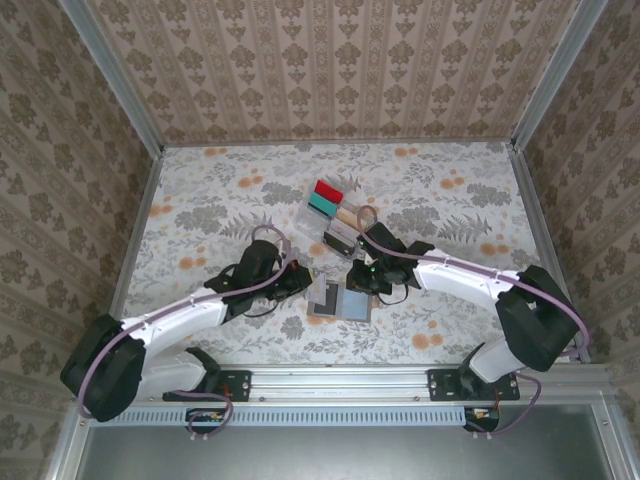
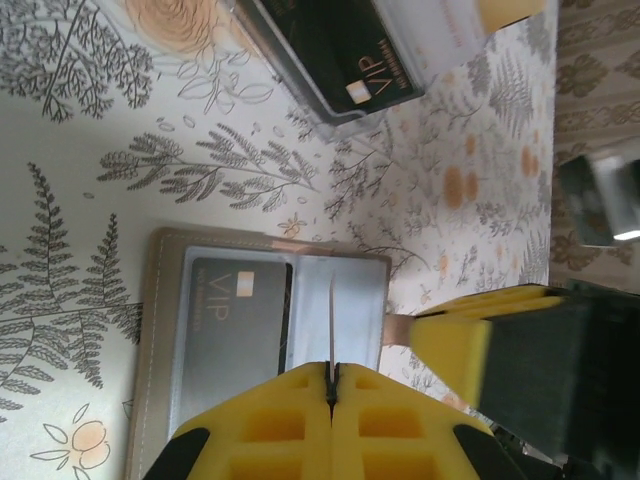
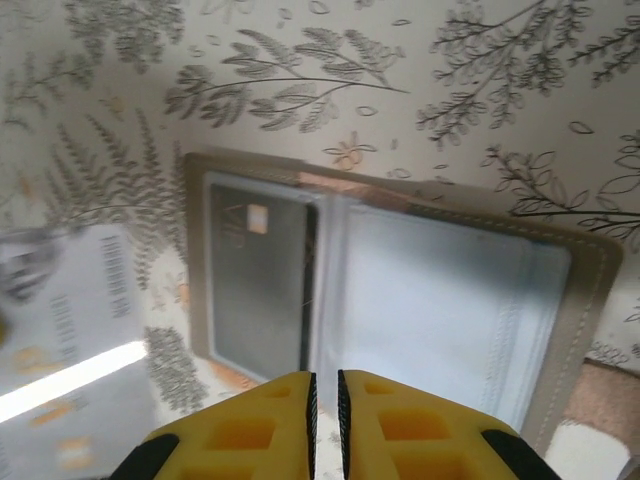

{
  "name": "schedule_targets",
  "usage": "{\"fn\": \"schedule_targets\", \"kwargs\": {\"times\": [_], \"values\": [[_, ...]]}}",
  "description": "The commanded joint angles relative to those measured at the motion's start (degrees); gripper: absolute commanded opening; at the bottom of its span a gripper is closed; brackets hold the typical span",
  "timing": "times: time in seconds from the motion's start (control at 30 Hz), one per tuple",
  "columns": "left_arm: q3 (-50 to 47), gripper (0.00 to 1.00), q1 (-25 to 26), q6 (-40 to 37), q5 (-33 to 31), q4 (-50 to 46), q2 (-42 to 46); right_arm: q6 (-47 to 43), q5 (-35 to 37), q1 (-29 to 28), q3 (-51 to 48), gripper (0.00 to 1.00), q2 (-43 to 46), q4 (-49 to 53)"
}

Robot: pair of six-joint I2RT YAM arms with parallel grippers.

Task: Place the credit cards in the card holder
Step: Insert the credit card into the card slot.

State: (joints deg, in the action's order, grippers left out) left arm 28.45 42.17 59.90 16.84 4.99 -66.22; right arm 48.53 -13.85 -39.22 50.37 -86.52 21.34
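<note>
My left gripper (image 2: 331,368) has its yellow pads pressed together on a thin pale leaf, seen edge-on, that hangs in the air above the left part of the card holder (image 2: 150,330). I take it for a pale card to be put into the holder. My right gripper (image 3: 325,378) hangs above the holder's far edge with its pads a narrow slit apart, and I see nothing between them. The holder lies unfolded and flat between my two wrists, just ahead of my bases. Its long axis runs across the table from left to right, and the right end sits a little nearer to me. The left panel carries a dark card (image 2: 230,320) marked VIP, tucked under clear plastic, with its long side at right angles to the holder's. The right panel shows pale clear plastic. Just beyond stands a clear slotted rack (image 1: 312,218) holding a red card (image 1: 328,188), a teal card (image 1: 322,204) and a tan one, with another dark VIP card in its near slot. All of it rests on a table (image 1: 220,200) covered in a pale print of ferns and orange flowers. The table is edged by metal rails and closed in by walls (image 1: 340,70) papered in beige damask.
</note>
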Motion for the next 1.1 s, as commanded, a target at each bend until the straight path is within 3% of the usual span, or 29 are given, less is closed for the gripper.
{"fn": "schedule_targets", "kwargs": {"times": [0.0,0.33,0.7,1.07], "values": [[-2.0,0.0,1.0,-1.3,-2.8,2.0,1.2,-1.6,3.4,-0.2,0.4,0.16,-0.7,2.9],[0.6,0.0,5.4,-2.0,-1.3,6.9,-6.9,-2.4,9.2,0.4,-2.8,0.16,2.2,6.5],[2.4,0.0,6.5,-2.4,-1.7,10.3,-12.6,-2.7,12.4,1.1,-5.5,0.15,1.6,7.1],[1.4,0.0,6.9,-3.0,-2.8,16.5,-17.2,-2.2,11.5,1.4,-7.7,0.12,-0.6,3.4]]}}
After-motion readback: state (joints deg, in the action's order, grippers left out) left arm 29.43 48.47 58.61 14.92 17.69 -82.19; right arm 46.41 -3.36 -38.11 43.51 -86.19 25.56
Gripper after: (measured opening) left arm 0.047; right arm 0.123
